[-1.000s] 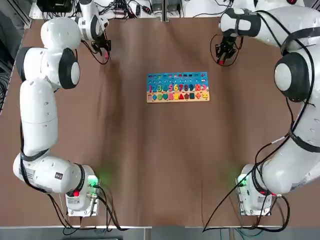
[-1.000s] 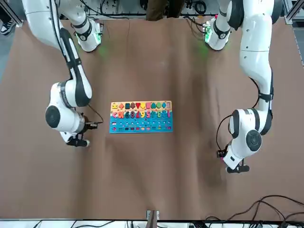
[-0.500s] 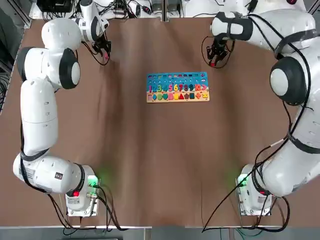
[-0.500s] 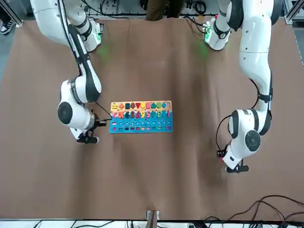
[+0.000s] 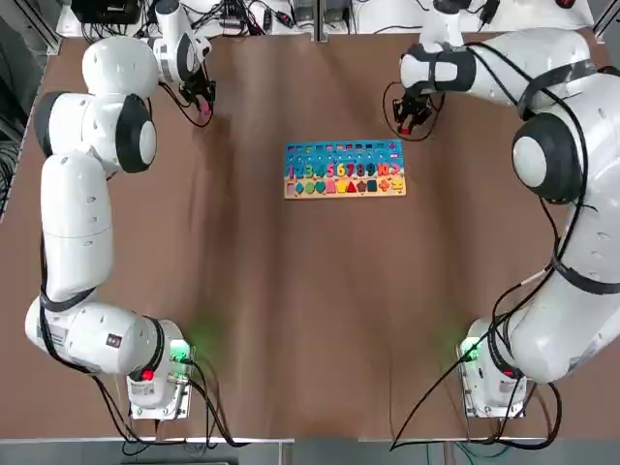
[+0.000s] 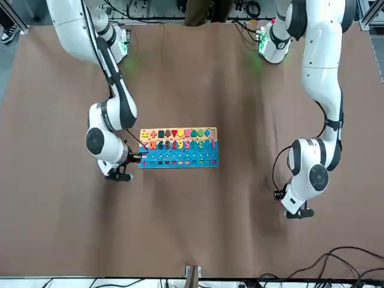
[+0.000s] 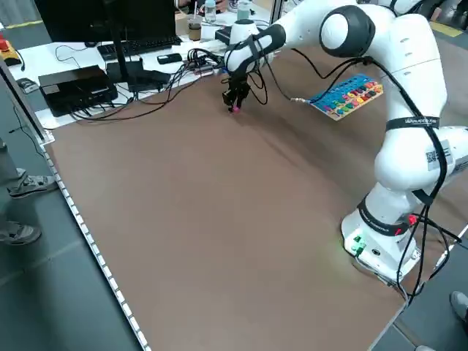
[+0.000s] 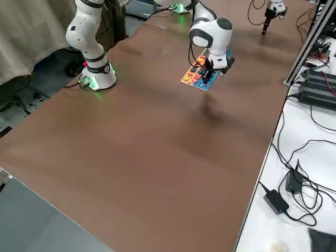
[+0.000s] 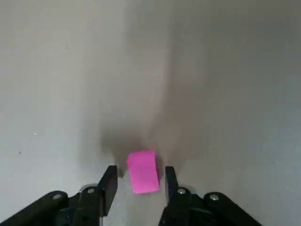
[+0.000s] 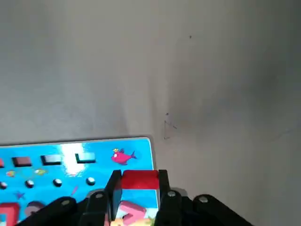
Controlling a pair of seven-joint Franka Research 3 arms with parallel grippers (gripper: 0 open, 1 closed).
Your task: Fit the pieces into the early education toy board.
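The early education toy board (image 5: 344, 170) lies flat in the middle of the far half of the table, blue half away from me. My right gripper (image 5: 407, 118) hovers just past the board's far right corner (image 10: 75, 157), shut on a small red piece (image 10: 139, 180). At the far left of the table my left gripper (image 5: 201, 100) is down over a pink piece (image 9: 142, 172) lying on the cloth. Its fingers (image 9: 110, 183) flank the piece with a narrow gap on each side. In the front view the right gripper (image 6: 120, 174) is beside the board (image 6: 179, 148).
Brown cloth covers the table (image 5: 310, 310). The arm bases (image 5: 155, 383) stand at the near corners. Cables, black boxes and a keyboard (image 7: 139, 47) lie beyond the far edge. A metal post (image 8: 310, 37) and more cables run along the right side.
My right gripper has carried the red piece leftward and nearer, up to the board's far right corner. The left gripper's fingers have narrowed around the pink piece without moving away.
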